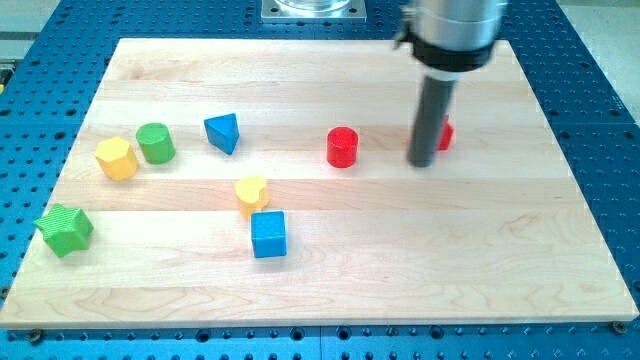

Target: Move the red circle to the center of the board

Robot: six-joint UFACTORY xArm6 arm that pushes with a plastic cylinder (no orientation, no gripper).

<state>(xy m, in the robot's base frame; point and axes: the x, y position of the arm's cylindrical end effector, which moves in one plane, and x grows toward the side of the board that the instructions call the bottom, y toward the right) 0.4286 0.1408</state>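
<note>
The red circle (342, 147), a short red cylinder, stands on the wooden board (420, 260) a little above the board's middle. My tip (422, 163) is down on the board to the right of the red circle, apart from it by a clear gap. A second red block (445, 133) is mostly hidden behind the rod on its right; its shape cannot be made out.
A blue triangle (223, 132), a green cylinder (155, 143) and a yellow hexagon (116, 158) lie at the upper left. A yellow heart (252, 193) sits just above a blue cube (268, 234) left of centre. A green star (65, 229) is at the left edge.
</note>
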